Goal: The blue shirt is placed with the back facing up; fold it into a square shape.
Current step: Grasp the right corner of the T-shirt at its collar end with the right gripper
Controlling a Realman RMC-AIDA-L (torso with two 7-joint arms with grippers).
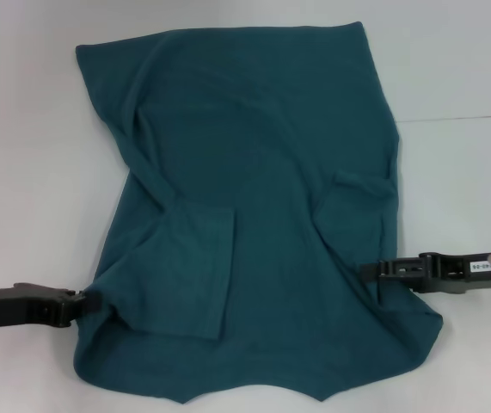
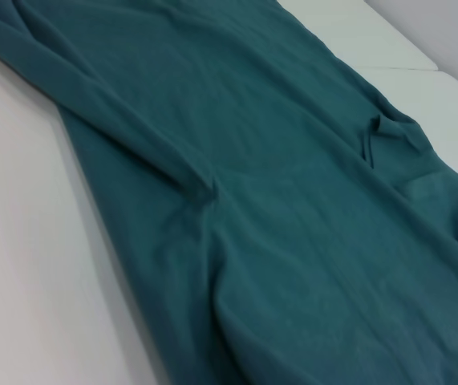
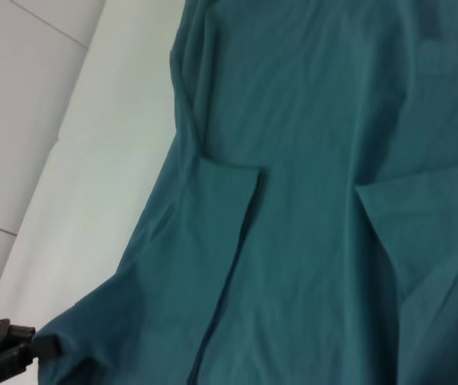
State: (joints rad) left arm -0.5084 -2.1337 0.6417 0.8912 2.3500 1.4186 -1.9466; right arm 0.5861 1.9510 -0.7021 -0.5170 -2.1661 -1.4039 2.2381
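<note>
a dark teal-blue short-sleeved t-shirt of soft knit fabric (image 1: 262, 172) lies spread on a plain white tabletop (image 1: 21, 155), plain side up, with no lettering showing. its hem is at the far edge and its collar end nearest the robot. both sleeves are folded inward over the body of the shirt, the larger flap on the robot's left.

the left black gripper (image 1: 86, 300) reaches in low from the shirt's left edge, near the shoulder, and is closed on a bunched pinch of the blue shirt; the cloth puckers toward it. the right black gripper (image 1: 371, 269) meets the shirt's right edge beside the smaller folded sleeve. i cannot tell for sure whether its fingers are closed on the edge there. once held at both shoulders, the shirt should be ready to be carried toward the hem for the next fold.

the tabletop around the shirt is smooth and pale, with a thin seam running off to the shirt's right.
</note>
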